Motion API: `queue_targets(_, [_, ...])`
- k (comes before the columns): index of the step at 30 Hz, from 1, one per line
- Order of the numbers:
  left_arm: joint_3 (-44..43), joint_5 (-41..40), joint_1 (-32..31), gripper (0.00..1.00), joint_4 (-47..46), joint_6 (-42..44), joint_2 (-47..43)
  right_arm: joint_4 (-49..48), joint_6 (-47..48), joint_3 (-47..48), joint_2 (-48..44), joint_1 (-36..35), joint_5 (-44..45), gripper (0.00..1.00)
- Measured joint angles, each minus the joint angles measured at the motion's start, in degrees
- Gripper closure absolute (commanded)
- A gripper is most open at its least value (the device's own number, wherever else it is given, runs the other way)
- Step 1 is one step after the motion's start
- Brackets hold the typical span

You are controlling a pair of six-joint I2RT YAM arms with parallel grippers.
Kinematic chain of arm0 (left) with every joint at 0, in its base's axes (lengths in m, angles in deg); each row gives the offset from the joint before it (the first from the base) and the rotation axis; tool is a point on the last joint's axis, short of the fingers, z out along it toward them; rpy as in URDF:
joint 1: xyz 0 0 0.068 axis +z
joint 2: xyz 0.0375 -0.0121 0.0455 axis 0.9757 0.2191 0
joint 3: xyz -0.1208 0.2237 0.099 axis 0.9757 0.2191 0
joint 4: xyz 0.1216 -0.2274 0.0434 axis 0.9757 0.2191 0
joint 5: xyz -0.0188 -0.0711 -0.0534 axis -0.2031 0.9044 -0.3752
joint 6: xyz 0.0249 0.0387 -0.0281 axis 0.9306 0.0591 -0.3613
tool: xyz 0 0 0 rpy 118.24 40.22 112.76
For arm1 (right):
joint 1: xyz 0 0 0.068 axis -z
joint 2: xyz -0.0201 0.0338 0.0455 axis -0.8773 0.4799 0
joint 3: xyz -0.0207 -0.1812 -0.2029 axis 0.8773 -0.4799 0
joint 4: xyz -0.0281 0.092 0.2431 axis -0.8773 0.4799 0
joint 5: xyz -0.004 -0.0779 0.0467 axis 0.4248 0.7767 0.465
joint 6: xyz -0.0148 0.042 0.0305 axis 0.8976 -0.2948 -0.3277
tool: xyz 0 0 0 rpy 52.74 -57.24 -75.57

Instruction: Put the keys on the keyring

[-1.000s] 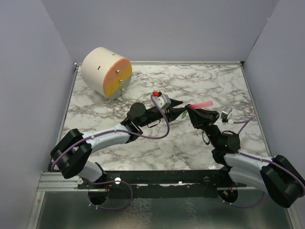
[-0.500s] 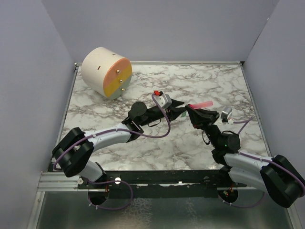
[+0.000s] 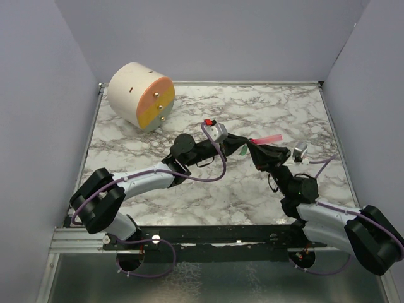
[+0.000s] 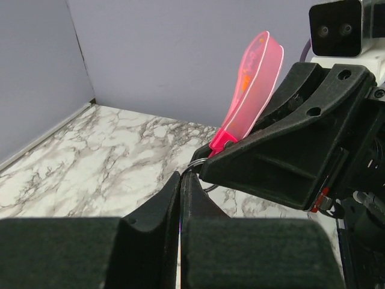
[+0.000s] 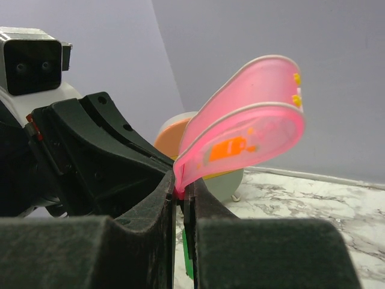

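Pink keyring point(image 5: 240, 137) tag pinched upright in my right end effector point(image 5: 179, 188) — left end effector point(image 4: 180, 180) pressed together on the silver ring, the green key point(image 3: 243, 151) hanging just below. Fine work — I'd ease the key slowly onto the ring's split.
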Motion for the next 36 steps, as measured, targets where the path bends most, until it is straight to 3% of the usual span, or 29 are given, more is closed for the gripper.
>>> queue_targets(15, [-0.07, 0.13, -0.35, 1.00, -2.05, 0.11, -0.22, 0.50, -0.61, -0.09, -3.61, -0.02, 0.00, 0.96])
queue_targets(27, [-0.48, 0.28, -0.42, 1.00, -0.04, 1.95, -0.94, 2.23, -2.08, 0.63, -5.31, -0.02, 0.68, 0.80])
queue_targets(36, [-1.05, -0.07, -0.31, 1.00, 4.55, 3.06, -0.94, 2.71, -2.54, 2.08, -5.55, -0.02, 0.83, 0.80])
